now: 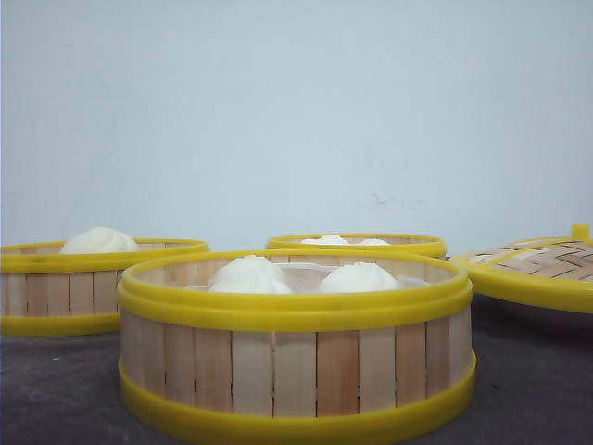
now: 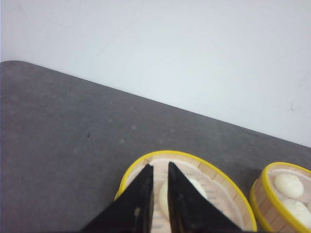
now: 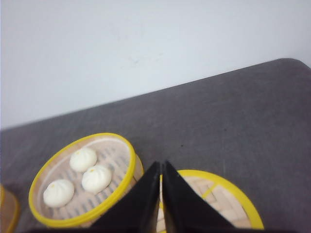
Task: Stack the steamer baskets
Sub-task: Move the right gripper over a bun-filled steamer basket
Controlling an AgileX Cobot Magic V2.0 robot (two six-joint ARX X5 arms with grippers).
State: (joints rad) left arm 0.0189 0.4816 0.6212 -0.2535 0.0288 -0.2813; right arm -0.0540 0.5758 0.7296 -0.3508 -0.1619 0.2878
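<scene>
- Left gripper: fingers nearly together, a slim gap, holding nothing; hovers over the left basket.
- Right gripper: fingers pressed together, empty; hovers above the lid, beside the far basket.
- All three baskets, including the near basket, sit apart on the table, each with buns.
- Judgement: stacking not yet begun; next move calls for opening fingers and gripping a rim.

A woven lid with a yellow rim sits far right on the dark grey table, a pale wall behind.
</scene>
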